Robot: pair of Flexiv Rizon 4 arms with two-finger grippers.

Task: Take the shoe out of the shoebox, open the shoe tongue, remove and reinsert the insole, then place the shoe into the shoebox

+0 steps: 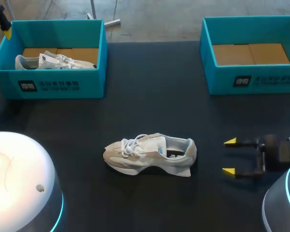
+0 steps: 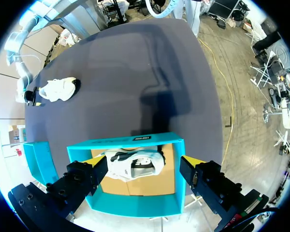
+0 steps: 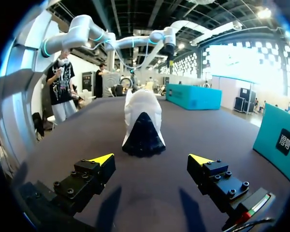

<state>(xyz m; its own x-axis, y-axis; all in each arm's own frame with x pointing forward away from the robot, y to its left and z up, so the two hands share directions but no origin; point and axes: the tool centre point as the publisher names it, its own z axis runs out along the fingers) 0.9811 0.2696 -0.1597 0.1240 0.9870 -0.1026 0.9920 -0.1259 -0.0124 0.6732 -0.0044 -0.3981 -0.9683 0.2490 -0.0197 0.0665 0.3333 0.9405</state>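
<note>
Two teal shoeboxes are standing along the far edge of the dark surface (image 1: 150,96), well apart from each other. The left shoebox (image 1: 58,83) is holding a second shoe (image 1: 53,61), while the right shoebox (image 1: 253,79) is showing its brown cardboard floor. That is making two shoes in all. The pale shoe (image 1: 150,153) is sitting upright on the surface's open middle, away from both boxes, with its heel pointing at the right gripper (image 1: 229,156). That gripper is hovering low near the heel, fingers spread wide and gripping nothing, with only bare surface lying between them. The left gripper (image 2: 142,162) is hanging above the left shoebox, likewise spread wide and holding nothing.
</note>
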